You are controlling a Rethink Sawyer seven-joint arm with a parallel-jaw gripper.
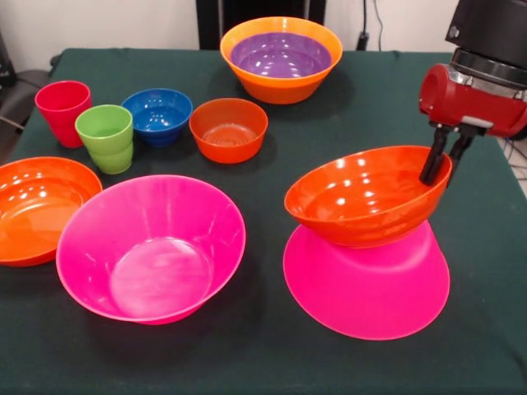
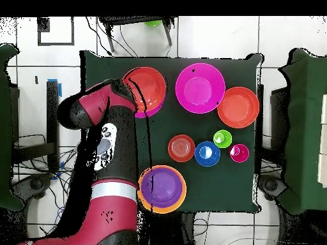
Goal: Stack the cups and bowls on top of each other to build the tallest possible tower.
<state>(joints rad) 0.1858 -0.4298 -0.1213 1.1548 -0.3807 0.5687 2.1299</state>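
Observation:
An upturned hot pink bowl forms the tower's base at the front right. A shallow red-orange bowl sits tilted on it, open side up. My gripper is shut on this bowl's right rim, one finger inside and one outside. In the overhead view the same bowl lies beside my arm, with the pink base's edge showing under it; the gripper is visible there. The red cup and the lime green cup stand at the far left.
A second hot pink bowl stands upright at the front centre, and another shallow red-orange bowl at the left edge. A small blue bowl and a small red-orange bowl sit mid-table. A purple bowl is nested in the large orange bowl at the back.

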